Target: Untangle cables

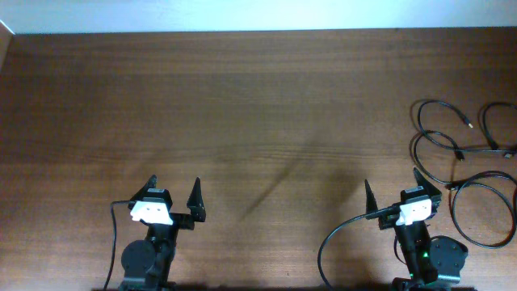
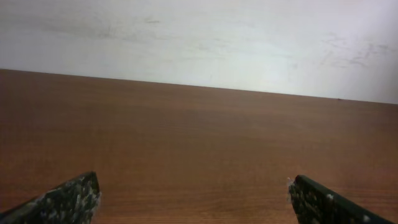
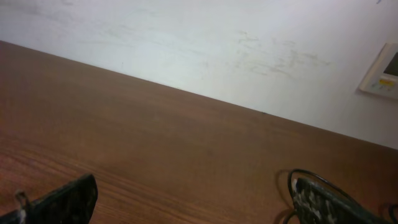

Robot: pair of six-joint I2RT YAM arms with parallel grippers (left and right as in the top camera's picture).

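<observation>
The cables (image 1: 440,103) are several thin black cords with small plug ends, lying in overlapping loops at the table's far right edge. One loop (image 3: 308,170) shows just beyond the right finger in the right wrist view. My right gripper (image 1: 393,182) (image 3: 194,180) stands open near the front edge, just left of the cables, touching none. My left gripper (image 1: 174,184) (image 2: 193,180) is open at the front left, far from them, with only bare wood between its fingers.
The brown wooden table (image 1: 258,105) ends at a white wall at the back. A thicker black wire (image 1: 323,242) curves from the right gripper and another (image 1: 113,234) from the left gripper. A wall panel (image 3: 382,74) shows at the right.
</observation>
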